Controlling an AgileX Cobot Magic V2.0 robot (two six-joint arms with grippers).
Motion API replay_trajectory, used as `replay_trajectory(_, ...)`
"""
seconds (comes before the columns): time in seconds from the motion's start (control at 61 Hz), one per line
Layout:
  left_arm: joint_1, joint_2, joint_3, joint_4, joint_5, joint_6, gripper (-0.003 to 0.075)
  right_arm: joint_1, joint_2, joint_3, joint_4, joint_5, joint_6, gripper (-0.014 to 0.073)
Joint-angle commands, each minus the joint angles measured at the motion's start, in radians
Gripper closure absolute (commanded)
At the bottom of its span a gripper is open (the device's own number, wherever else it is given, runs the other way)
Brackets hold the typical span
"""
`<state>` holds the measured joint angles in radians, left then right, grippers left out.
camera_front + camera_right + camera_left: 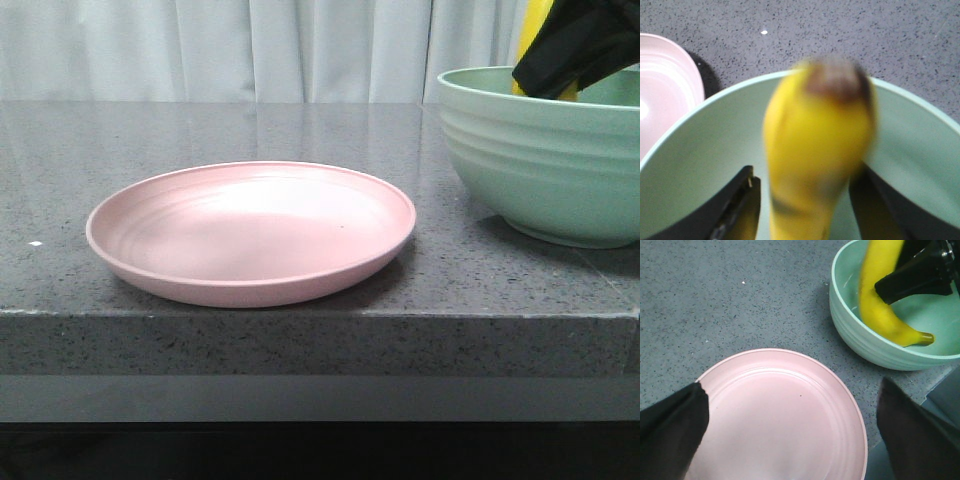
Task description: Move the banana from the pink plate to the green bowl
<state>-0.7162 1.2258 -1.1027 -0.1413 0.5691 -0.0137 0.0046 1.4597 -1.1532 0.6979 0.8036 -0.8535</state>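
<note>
The pink plate point(250, 235) lies empty at the table's front; it also shows in the left wrist view point(780, 415). The green bowl point(540, 160) stands to its right. The banana point(880, 300) stands tilted inside the bowl, its lower tip on the bowl's floor, its upper part blurred. My right gripper point(806, 172) reaches into the bowl point(705, 150) with its fingers on either side of the banana point(815, 140); a gap shows at one finger, so it is open. My left gripper point(790, 435) is open and empty above the plate.
The dark speckled table point(120, 140) ends in a front edge just below the plate. A grey curtain point(250, 50) hangs behind. The bowl reaches the right border of the front view.
</note>
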Motion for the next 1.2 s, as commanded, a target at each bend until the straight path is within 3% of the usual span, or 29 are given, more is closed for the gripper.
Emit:
replay_trajectory(0.0, -0.005, -0.028, -0.031, -0.011, -0.063, 0.001, 0.0069, -0.004, -0.033, -0.033, 0.034, -0.019, -0.014, 0.0116)
replay_trajectory(0.295, -0.003, -0.028, -0.031, -0.004, -0.063, 0.001, 0.0069, -0.004, -0.054, -0.076, 0.000, 0.050, 0.089, 0.0104)
replay_trajectory(0.426, 0.025, -0.028, -0.031, 0.016, -0.063, 0.001, 0.0095, -0.004, -0.087, -0.148, -0.105, 0.115, 0.300, 0.0225)
replay_trajectory(0.508, 0.065, -0.028, -0.031, 0.016, -0.066, 0.001, 0.0199, -0.004, -0.101, -0.205, -0.188, 0.165, 0.461, 0.0358)
replay_trajectory(0.639, 0.143, -0.028, -0.031, 0.018, -0.069, 0.001, 0.0463, -0.004, -0.105, -0.275, -0.278, 0.268, 0.659, 0.0524)
replay_trajectory(0.787, 0.243, -0.028, -0.031, 0.041, -0.071, 0.001, 0.0738, -0.004, -0.107, -0.302, -0.354, 0.338, 0.706, 0.0659)
replay_trajectory(1.033, 0.418, -0.067, -0.020, 0.051, -0.072, -0.004, 0.0741, -0.002, -0.152, -0.300, -0.422, 0.340, 0.712, 0.0654)
replay_trajectory(1.18, 0.535, -0.175, 0.054, 0.051, -0.093, -0.004, 0.0741, 0.013, -0.274, -0.193, -0.440, 0.178, 0.687, 0.0654)
